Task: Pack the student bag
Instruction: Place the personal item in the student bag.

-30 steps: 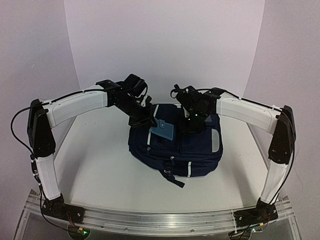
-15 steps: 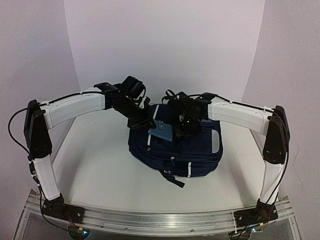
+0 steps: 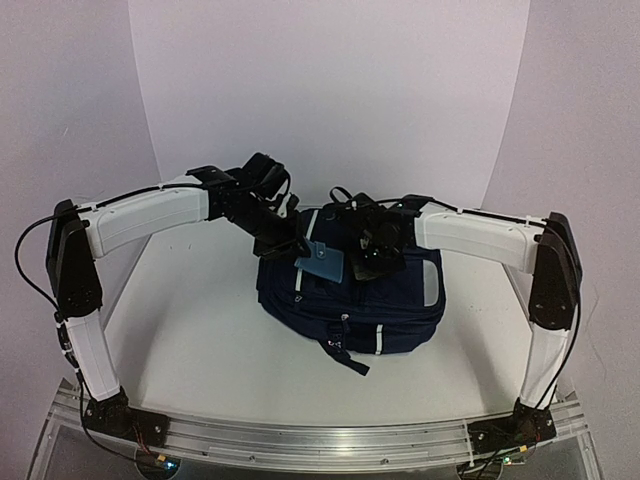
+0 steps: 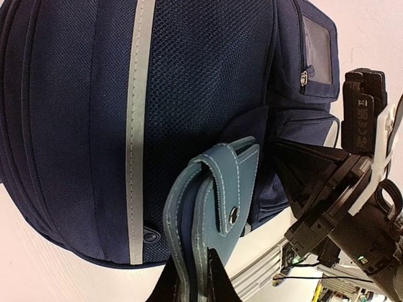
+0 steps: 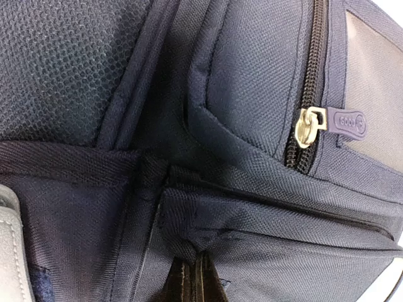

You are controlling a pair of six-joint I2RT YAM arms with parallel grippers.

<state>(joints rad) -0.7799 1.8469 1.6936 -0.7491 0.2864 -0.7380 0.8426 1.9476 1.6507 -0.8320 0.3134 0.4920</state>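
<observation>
1. The student bag [image 3: 350, 300] lies flat in the middle of the bench [image 3: 180, 330], between the 2 arms, with its straps trailing toward the near edge.
2. The left claw [image 3: 297, 250] is clamped on a blue-grey snap case [image 4: 208, 207] and holds it by 1 end just above the bag's upper left part. Its grip and place are as they were a second ago.
3. The change is on the other side. Over the last second the right arm has swung in from the bag's right part toward its centre, and the right claw [image 5: 189, 280], which stood partly apart, has snapped closed.
4. In the right wrist view the tips meet at the peak of a raised fold of navy fabric, at the lip of a front pocket. It looks like a pinch on the bag's cloth rather than a close on nothing. A brass zip pull [image 5: 312, 126] with a purple tab sits nearby, untouched.
5. Judgement: this reads as the opening step, with 1 claw taking the pocket lip so the other can feed the case in. The case is not yet inside, so packing is early.
6. Next, the pinched lip likely needs lifting to make a gap. If the thin fabric slips, the pocket will fall closed.
</observation>
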